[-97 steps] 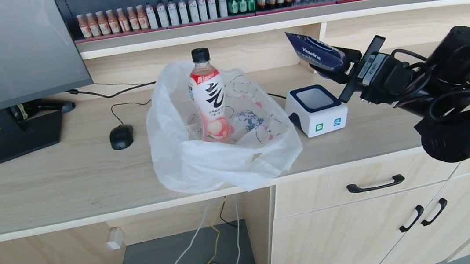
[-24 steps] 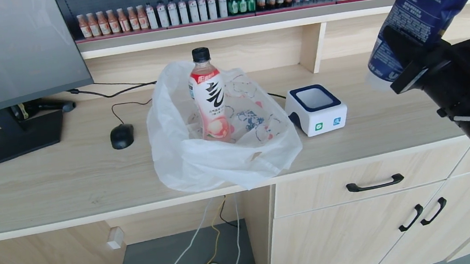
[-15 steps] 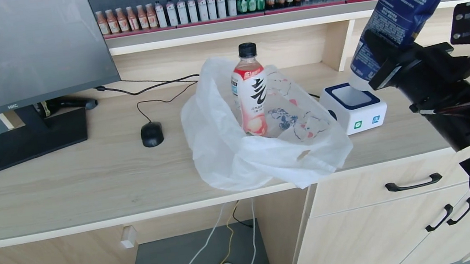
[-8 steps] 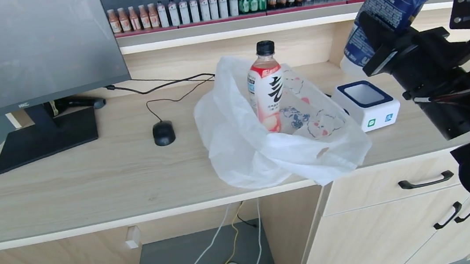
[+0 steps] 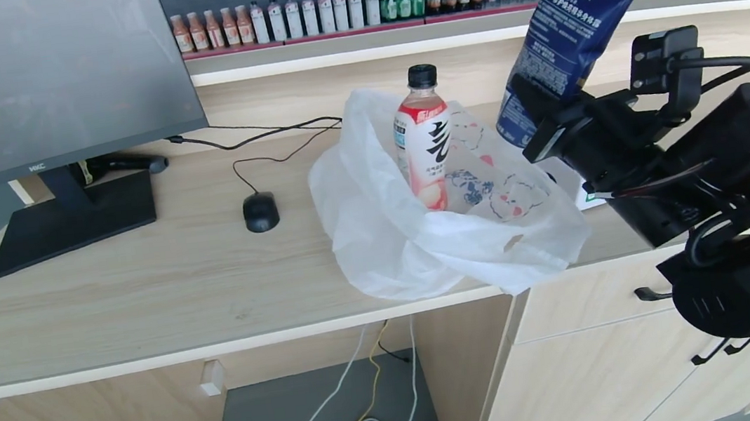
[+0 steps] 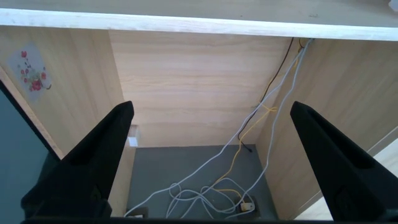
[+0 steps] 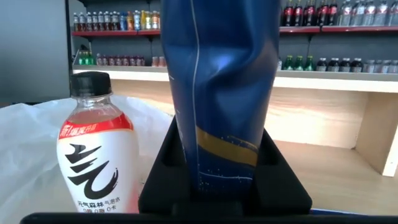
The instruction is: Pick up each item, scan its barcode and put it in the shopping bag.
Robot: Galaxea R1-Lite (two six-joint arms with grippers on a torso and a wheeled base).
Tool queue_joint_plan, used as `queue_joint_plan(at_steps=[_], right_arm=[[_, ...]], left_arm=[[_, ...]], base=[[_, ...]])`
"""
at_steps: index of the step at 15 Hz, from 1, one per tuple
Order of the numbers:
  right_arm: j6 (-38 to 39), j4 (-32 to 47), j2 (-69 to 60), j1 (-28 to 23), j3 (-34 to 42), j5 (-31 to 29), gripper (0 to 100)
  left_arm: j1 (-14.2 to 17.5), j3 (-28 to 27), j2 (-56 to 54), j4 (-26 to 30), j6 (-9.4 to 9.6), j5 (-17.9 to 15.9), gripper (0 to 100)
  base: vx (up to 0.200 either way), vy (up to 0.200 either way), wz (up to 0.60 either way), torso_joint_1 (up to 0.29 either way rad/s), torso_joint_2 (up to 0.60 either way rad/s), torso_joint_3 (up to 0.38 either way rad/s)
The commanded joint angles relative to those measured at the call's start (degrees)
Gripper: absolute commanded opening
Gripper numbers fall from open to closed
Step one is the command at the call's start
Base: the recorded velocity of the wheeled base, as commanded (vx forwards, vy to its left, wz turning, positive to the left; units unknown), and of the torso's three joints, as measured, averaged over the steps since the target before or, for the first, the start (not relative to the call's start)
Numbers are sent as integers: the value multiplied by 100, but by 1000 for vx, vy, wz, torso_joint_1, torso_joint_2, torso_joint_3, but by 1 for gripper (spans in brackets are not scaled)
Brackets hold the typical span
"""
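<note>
Clamping a blue pouch [image 5: 562, 27] beside the counter's [image 5: 108, 283] shopping bag [image 5: 408, 249], right gripper [image 5: 537, 130] faces drink shelves [image 5: 324, 15]; left gripper [image 6: 211, 115] gapes empty.

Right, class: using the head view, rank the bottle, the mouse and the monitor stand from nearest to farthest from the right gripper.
1. Bottle, upright in the bag, just left of the right gripper holding the pouch.
2. Mouse, on the counter left of the bag.
3. Monitor stand, at the counter's far left.
</note>
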Motion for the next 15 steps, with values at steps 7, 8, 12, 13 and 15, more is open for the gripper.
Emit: queue_joint_plan(at_steps=[7, 8, 12, 13, 15], right_arm=[[99, -8, 584, -63, 17, -4, 0], [90, -8, 637, -80, -1, -4, 0], [29, -8, 733, -116, 96, -4, 0], [29, -8, 768, -124, 96, -4, 0], [20, -8, 839, -116, 43, 5, 0]], left_arm=[[0, 0, -2, 0, -4, 0, 100], [0, 0, -2, 0, -4, 0, 100], [0, 0, -2, 0, -4, 0, 100], [0, 0, -2, 0, -4, 0, 100], [0, 0, -2, 0, -4, 0, 100]], base=[[0, 0, 0, 0, 0, 0], [0, 0, 0, 0, 0, 0], [0, 0, 0, 0, 0, 0], [0, 0, 0, 0, 0, 0], [0, 0, 0, 0, 0, 0]])
